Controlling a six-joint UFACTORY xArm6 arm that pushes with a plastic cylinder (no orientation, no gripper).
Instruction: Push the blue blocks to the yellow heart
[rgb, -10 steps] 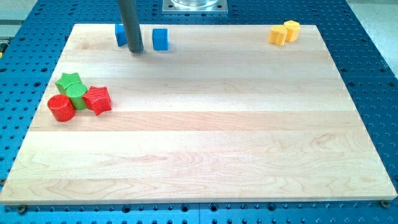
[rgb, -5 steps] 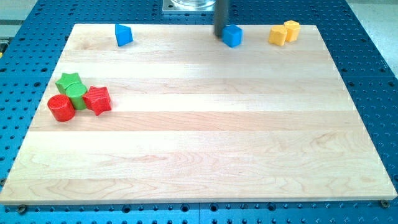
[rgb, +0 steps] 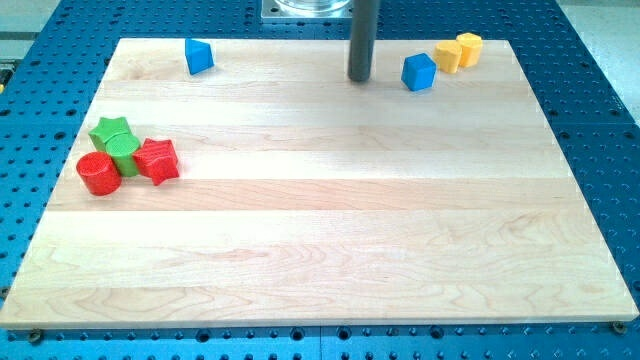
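Observation:
A blue cube (rgb: 419, 71) lies near the view's top right, just left of a yellow heart (rgb: 447, 57) and close to touching it. A second yellow block (rgb: 469, 47) sits against the heart's right. Another blue block (rgb: 199, 56), wedge-like, lies at the top left of the board. My tip (rgb: 360, 79) stands on the board to the left of the blue cube, with a clear gap between them, and far right of the other blue block.
A cluster at the view's left holds a green star (rgb: 109, 130), a green cylinder (rgb: 124, 153), a red cylinder (rgb: 98, 173) and a red star-like block (rgb: 157, 160). The wooden board (rgb: 320, 240) lies on a blue perforated table.
The blue cube was pushed right along the top edge, from near the left blue block to beside the yellow heart. My tip followed it right, then drew back left of it.

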